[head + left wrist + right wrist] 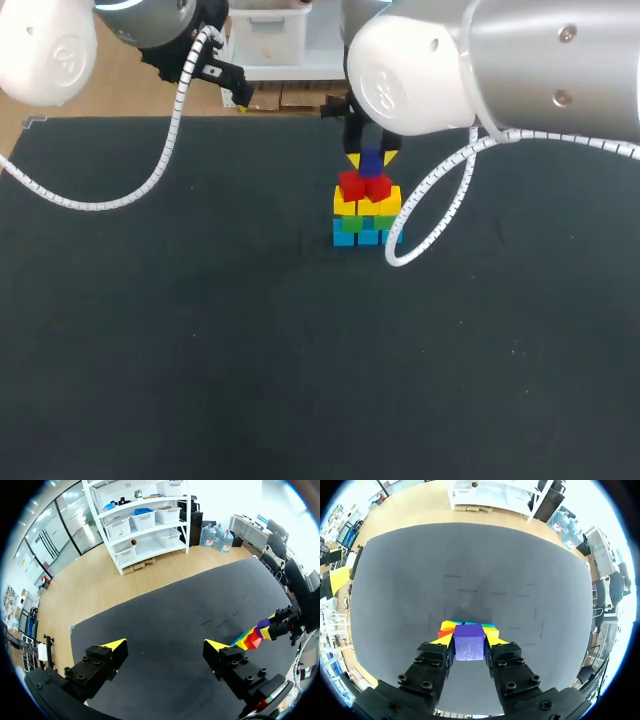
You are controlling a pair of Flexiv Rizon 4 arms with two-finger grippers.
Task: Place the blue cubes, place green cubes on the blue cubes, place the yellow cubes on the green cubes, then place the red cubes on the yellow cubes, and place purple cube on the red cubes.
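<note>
The purple cube (372,161) is clamped between the fingers of the right gripper (469,640), just above centre of the head view, directly over the red cubes (364,186). Whether it already rests on them I cannot tell. Below the reds come the yellow cubes (366,204), the green cubes (360,223) and the blue cubes (364,237) on the dark table (200,330). So four layers look built, and only seating and releasing the purple one seems left. The left gripper (164,647) hangs at upper left, well apart from the stack, fingers spread and empty.

purple cube (372,162): partly behind right arm (480,70) | stack (451,625): lower layers likely under pincer (469,640)
</note>
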